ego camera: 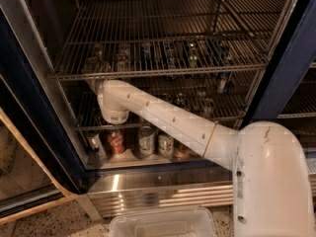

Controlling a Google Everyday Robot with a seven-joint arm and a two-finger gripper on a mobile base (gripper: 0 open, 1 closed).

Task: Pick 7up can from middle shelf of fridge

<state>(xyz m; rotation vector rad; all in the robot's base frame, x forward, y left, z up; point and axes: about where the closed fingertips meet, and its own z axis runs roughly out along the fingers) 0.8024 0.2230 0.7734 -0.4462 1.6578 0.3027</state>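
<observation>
The white arm (pixel 163 122) reaches into the fridge (pixel 291 58) above the middle shelf (pixel 232 116); its tool (pixel 96 67) sits half-hidden behind the upper rack (pixel 163 28), open or closed cannot be told

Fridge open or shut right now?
Open: the white robot arm reaches into the dark blue-framed display fridge under a steel wire rack. Tool hidden beyond the wrist, far left.

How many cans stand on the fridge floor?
5 in a row: dark can, red can, pale can, fourth can, fifth can half behind the arm; more may hide. The gripper is tucked under the upper rack, left.
</observation>
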